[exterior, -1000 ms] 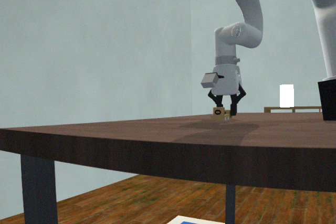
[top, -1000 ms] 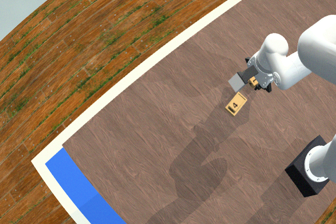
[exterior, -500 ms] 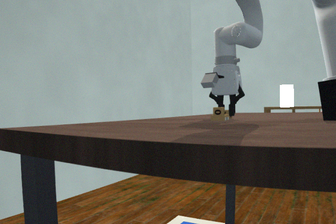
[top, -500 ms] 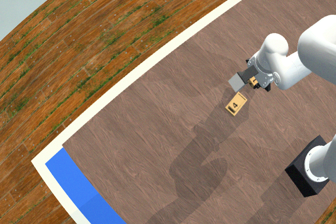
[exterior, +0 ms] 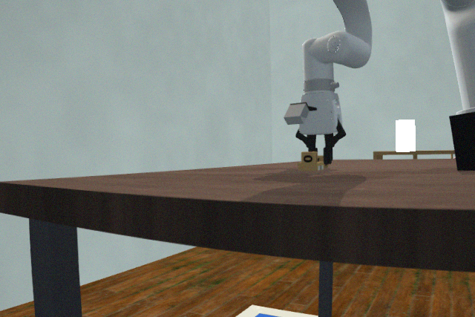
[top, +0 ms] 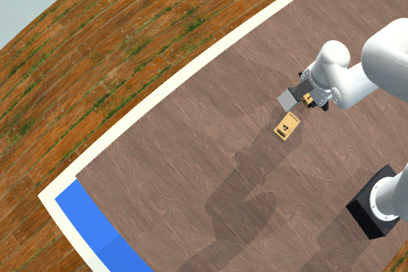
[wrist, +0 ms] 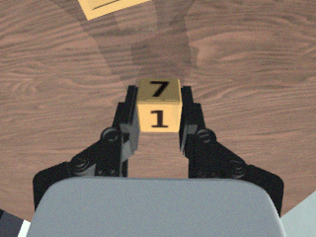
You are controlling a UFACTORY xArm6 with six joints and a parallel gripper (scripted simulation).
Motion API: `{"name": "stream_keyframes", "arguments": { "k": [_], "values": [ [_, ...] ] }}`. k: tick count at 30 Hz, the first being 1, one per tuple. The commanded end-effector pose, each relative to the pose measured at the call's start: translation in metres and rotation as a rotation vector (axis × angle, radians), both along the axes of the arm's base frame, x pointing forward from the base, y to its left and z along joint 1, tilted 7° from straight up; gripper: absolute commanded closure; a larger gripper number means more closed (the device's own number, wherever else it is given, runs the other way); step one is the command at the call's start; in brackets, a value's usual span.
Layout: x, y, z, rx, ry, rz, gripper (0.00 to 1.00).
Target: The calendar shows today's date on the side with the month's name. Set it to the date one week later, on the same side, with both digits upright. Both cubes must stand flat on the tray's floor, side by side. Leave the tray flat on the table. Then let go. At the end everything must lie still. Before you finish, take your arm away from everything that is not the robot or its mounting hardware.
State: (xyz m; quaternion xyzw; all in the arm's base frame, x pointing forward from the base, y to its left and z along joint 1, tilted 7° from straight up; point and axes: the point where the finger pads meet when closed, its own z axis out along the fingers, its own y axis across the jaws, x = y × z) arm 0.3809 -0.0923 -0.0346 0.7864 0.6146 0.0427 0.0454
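Observation:
The wooden tray [top: 292, 118] [exterior: 305, 167] [wrist: 94, 13] lies on the table. One cube [top: 285, 127] [exterior: 308, 158] stands in the tray's lower-left half in the top view, with a 4 on top; the exterior view shows a 0 on its side. The tray's other half holds no cube. The other cube [top: 308, 99] [wrist: 159, 118] is outside the tray and shows a 7 and a 1 on two faces in the wrist view. My gripper [exterior: 320, 157] [wrist: 159, 100] is shut on this cube, a finger at each side. Its underside is hidden.
The wooden table [top: 197, 137] [exterior: 153, 186] lies under everything. The arm's black base [top: 365, 219] stands to the lower right of the tray in the top view. The grey wrist camera [top: 287, 99] [exterior: 295, 113] sticks out from the gripper near the tray's upper end.

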Motion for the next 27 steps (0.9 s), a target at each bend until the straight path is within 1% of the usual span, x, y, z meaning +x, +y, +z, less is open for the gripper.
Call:
{"name": "stream_keyframes", "arguments": {
  "k": [1,19,23,27],
  "values": [
    [0.001,0.0,0.001,-0.001,-0.003,0.0,0.73],
    [0.001,0.0,0.002,-0.001,-0.003,0.0,0.73],
    [-0.001,0.0,0.015,-0.001,-0.003,0.0,0.73],
    [-0.004,0.001,0.041,-0.001,-0.003,0.0,0.73]
  ]
}}
